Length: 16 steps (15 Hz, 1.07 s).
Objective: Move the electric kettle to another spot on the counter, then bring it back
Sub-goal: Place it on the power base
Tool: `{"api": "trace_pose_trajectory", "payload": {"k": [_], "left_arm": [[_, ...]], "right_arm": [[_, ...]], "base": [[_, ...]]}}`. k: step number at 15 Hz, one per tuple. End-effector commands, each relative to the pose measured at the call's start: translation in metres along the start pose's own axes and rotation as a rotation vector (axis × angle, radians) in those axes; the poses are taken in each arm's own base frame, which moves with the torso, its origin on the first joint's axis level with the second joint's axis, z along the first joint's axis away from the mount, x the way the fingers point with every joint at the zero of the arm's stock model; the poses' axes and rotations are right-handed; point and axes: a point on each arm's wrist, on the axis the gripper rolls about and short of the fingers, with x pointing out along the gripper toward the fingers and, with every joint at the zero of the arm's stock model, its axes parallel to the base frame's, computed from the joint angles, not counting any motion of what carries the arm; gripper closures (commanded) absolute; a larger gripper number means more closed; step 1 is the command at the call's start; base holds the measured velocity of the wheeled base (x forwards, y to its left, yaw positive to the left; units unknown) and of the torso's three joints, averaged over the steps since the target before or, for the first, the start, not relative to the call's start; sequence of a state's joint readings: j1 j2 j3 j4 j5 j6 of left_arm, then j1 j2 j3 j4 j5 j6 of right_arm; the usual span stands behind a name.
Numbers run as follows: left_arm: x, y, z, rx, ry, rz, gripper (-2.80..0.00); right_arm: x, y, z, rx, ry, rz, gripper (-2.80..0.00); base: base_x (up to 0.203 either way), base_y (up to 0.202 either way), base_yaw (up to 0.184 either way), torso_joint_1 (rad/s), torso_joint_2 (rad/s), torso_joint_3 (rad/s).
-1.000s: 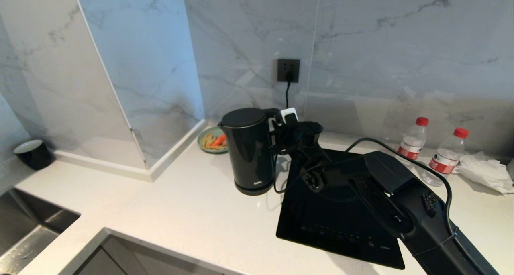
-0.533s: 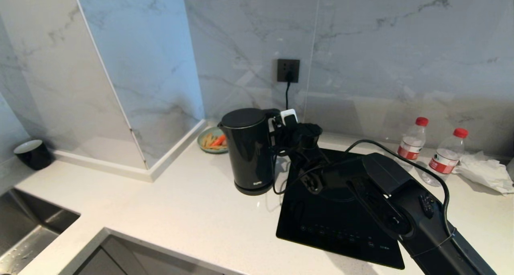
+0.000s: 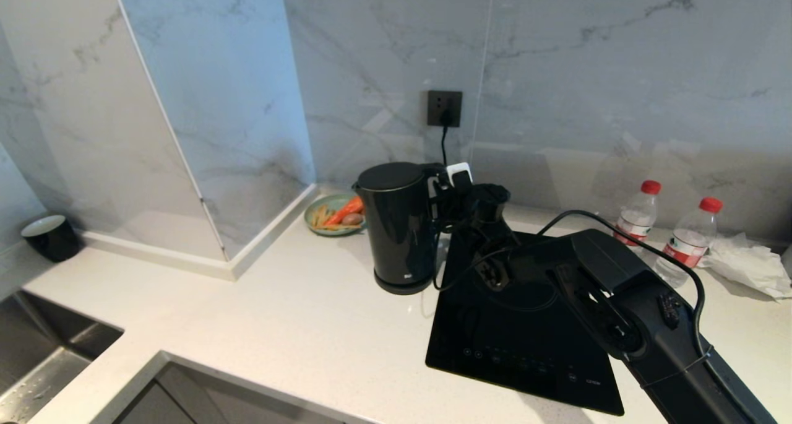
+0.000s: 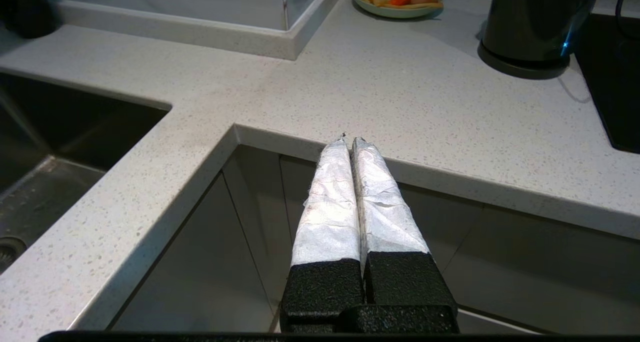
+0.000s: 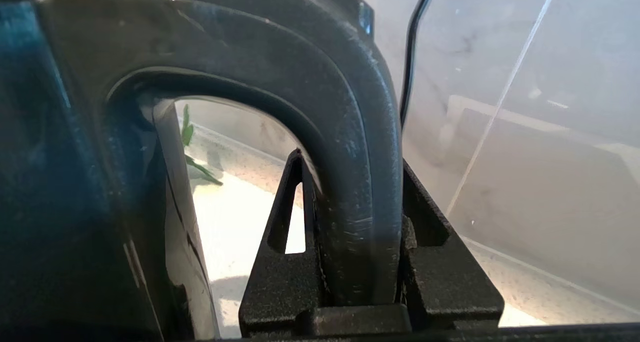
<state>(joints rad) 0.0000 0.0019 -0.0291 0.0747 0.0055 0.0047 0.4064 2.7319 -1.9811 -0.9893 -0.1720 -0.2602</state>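
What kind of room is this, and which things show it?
Most likely a home kitchen: a stone counter with a sink set in, a glass cooktop, and a kettle near a wall socket.

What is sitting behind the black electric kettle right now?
Behind the glossy black electric kettle, toward the wall corner, sits a pale green plate of carrot and other food scraps. The kettle covers the plate's right edge, so what lies there cannot be seen.

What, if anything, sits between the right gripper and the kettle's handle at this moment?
Nothing visible. The right gripper is already shut on the electric kettle at its loop handle, one finger on each side. The left gripper hangs shut before the counter edge.
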Motion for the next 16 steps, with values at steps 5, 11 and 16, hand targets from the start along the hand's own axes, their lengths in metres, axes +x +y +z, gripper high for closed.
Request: {"api": "trace_pose_trajectory", "payload": {"k": [5,11,16], "left_arm": [[0.000,0.000,0.000,0.000,0.000,0.001,0.00],[0.000,0.000,0.000,0.000,0.000,0.001,0.00],[0.000,0.000,0.000,0.000,0.000,0.001,0.00]], "right_arm": [[-0.004,0.012,0.000,0.009,-0.036,0.010,0.00],[-0.004,-0.001,-0.002,0.018,-0.064,-0.049,0.00],[-0.001,-0.015,0.005,0.023,-0.081,-0.090,0.00]], "base": [[0.000,0.000,0.000,0.000,0.00,0.000],[0.000,0.000,0.000,0.000,0.00,0.000],[0.000,0.000,0.000,0.000,0.00,0.000]]}}
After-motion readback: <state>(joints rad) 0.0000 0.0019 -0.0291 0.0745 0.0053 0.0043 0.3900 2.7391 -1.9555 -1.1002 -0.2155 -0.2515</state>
